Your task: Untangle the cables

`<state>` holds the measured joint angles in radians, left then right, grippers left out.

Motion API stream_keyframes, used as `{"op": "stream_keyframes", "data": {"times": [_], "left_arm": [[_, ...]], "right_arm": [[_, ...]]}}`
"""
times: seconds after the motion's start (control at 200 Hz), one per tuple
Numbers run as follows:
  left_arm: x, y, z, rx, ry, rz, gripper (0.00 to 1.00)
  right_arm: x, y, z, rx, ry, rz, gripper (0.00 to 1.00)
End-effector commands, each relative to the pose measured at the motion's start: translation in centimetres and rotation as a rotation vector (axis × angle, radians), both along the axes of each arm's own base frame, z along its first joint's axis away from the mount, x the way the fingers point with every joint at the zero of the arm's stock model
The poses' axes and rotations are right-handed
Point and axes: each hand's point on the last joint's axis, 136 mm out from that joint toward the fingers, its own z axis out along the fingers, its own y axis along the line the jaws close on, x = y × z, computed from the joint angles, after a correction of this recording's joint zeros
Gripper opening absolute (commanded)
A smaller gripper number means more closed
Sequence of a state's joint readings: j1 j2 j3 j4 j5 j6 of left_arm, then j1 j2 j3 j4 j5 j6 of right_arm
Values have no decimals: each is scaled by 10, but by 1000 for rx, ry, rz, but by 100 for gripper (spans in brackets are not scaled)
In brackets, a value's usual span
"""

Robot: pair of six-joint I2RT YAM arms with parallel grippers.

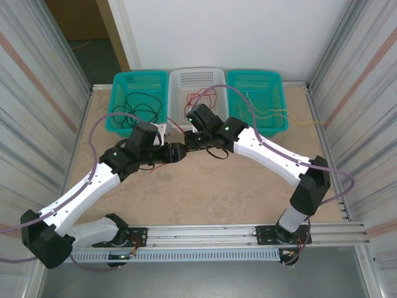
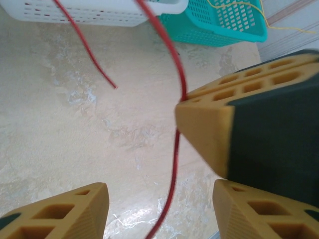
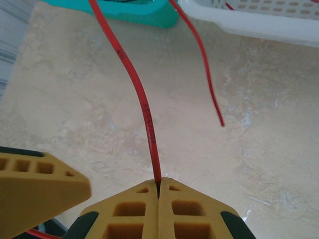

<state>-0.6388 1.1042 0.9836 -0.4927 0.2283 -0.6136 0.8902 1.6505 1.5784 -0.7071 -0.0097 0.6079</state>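
My right gripper is shut on a red cable that runs up from its closed fingertips toward the baskets. A second red cable hangs loose beside it, its cut end above the table. In the left wrist view the held red cable passes through the gap of my left gripper, which is open and not touching it. The right gripper's fingertip sits just above that gap. From above, the left gripper and right gripper meet mid-table in front of the white basket.
Three baskets line the far edge: a teal one with black cables, a white one with red cables, and a teal one with pale yellow cables spilling right. Corrugated walls flank the table.
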Motion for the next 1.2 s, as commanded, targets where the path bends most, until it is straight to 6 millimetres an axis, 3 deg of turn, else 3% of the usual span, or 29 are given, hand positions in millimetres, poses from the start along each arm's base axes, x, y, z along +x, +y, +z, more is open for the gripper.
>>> {"op": "stream_keyframes", "data": {"times": [0.0,0.296,0.561,0.802,0.937,1.197], "left_arm": [[-3,-11,7,-2,-29,-55,57],[1,-14,1,14,-19,-44,37],[5,-4,3,38,-59,13,0],[-3,1,23,15,-193,16,0],[-8,0,35,-40,-254,1,0],[-7,11,41,-66,-306,76,0]], "right_arm": [[0,0,39,119,-20,-22,0],[2,-3,44,199,18,-32,0],[5,-9,40,256,66,-66,0],[17,-13,24,366,199,-137,0],[16,0,16,491,292,-146,0],[17,19,36,688,353,-170,0]]}}
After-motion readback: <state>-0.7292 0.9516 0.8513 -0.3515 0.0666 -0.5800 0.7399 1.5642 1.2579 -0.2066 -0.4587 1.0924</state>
